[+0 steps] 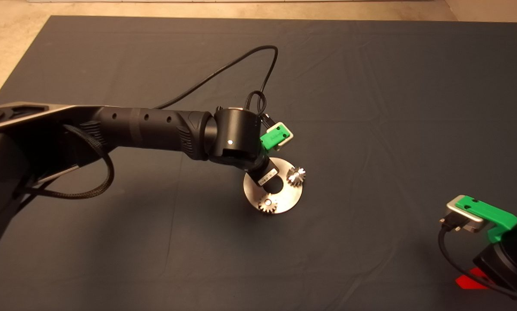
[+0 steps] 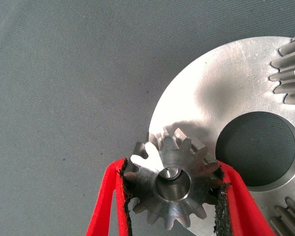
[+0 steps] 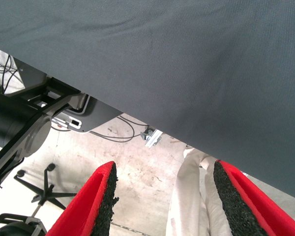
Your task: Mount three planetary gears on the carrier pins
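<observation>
The left end effector (image 2: 174,196) grips a gear (image 2: 171,183) over a pin (image 2: 171,172) at the disc (image 2: 221,88) edge; two other gears (image 1: 296,175) (image 1: 267,203) sit on it. The right end effector (image 3: 162,196) waits open off the table

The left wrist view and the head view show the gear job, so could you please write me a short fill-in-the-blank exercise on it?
1. The left gripper is shut on the ____ planetary gear.
2. On the disc, ____ gears already sit on carrier pins.
3. Through the held gear's centre hole, the tip of a ____ shows.
4. The right gripper waits at the mat's edge with its fingers ____.

Missing words: third; two; pin; open
</observation>
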### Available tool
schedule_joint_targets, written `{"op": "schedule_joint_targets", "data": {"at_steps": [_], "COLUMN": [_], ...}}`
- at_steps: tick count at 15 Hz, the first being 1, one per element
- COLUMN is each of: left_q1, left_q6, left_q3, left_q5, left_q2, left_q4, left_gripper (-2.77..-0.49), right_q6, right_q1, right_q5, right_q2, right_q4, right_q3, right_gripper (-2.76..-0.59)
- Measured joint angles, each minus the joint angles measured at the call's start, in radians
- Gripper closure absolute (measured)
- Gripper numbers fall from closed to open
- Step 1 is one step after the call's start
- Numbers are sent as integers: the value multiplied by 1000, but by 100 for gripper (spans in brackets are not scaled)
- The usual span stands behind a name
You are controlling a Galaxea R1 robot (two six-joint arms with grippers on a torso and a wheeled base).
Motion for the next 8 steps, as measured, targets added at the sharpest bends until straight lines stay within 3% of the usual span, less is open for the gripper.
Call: {"op": "schedule_joint_targets", "data": {"at_steps": [8], "left_q1": [-2], "left_q6": [0], "left_q3": [-5], "left_q5": [-4], "left_q2": [0], "left_q4": [-3], "left_gripper": [-91], "right_q6": [0], "right_q1": [0], "right_q5": [0], "right_q2": [-2], "right_q4": [0], "right_q3": [0], "right_gripper": [-144]}}
